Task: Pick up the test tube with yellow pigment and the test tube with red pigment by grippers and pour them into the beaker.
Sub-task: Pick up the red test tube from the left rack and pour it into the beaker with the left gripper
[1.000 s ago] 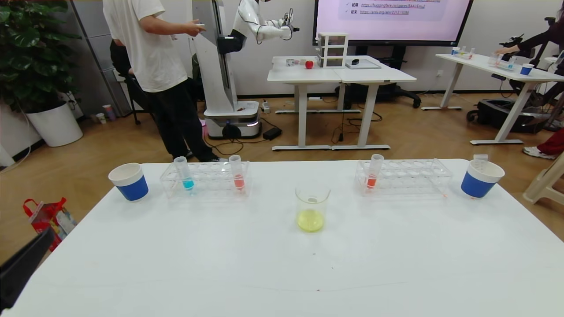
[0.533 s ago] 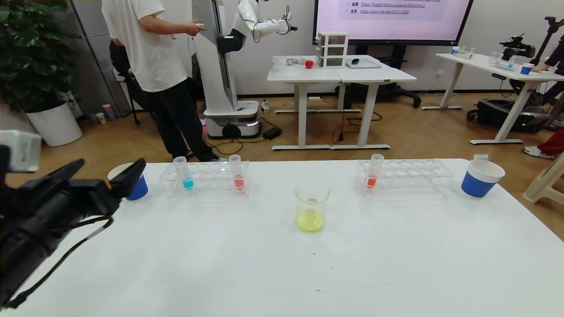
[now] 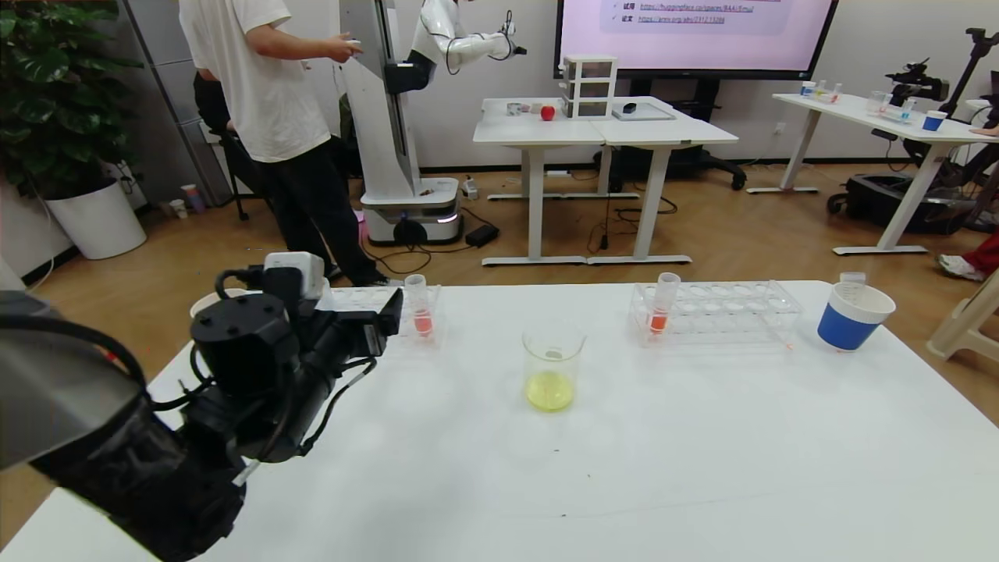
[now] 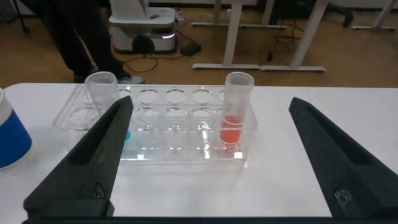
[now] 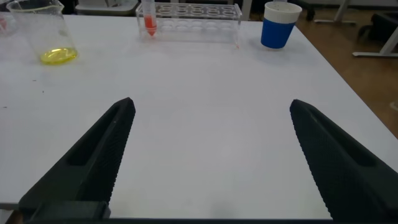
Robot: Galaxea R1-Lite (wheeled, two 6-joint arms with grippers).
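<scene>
The beaker point(image 3: 552, 367) stands mid-table with yellow liquid in its bottom; it also shows in the right wrist view point(image 5: 37, 31). The test tube with red pigment point(image 3: 419, 311) stands upright at the right end of the left rack point(image 3: 433, 300). My left gripper point(image 3: 382, 324) is open and hovers just in front of that rack. In the left wrist view the tube point(image 4: 236, 112) sits between the spread fingers, toward the right one, with the gripper point(image 4: 211, 106) clear of it. No tube with yellow pigment shows. My right gripper point(image 5: 211, 104) is open and empty, low over bare table.
A blue-liquid tube point(image 4: 102, 93) stands at the left rack's other end, beside a blue-and-white cup point(image 4: 9, 134). The right rack point(image 3: 718, 312) holds an orange-red tube point(image 3: 662, 308), with another cup point(image 3: 852, 316) beyond. People, a robot and tables stand behind.
My left arm has swung in from the table's left edge toward the left rack. It now covers the blue tube and most of the left cup in the head view.
</scene>
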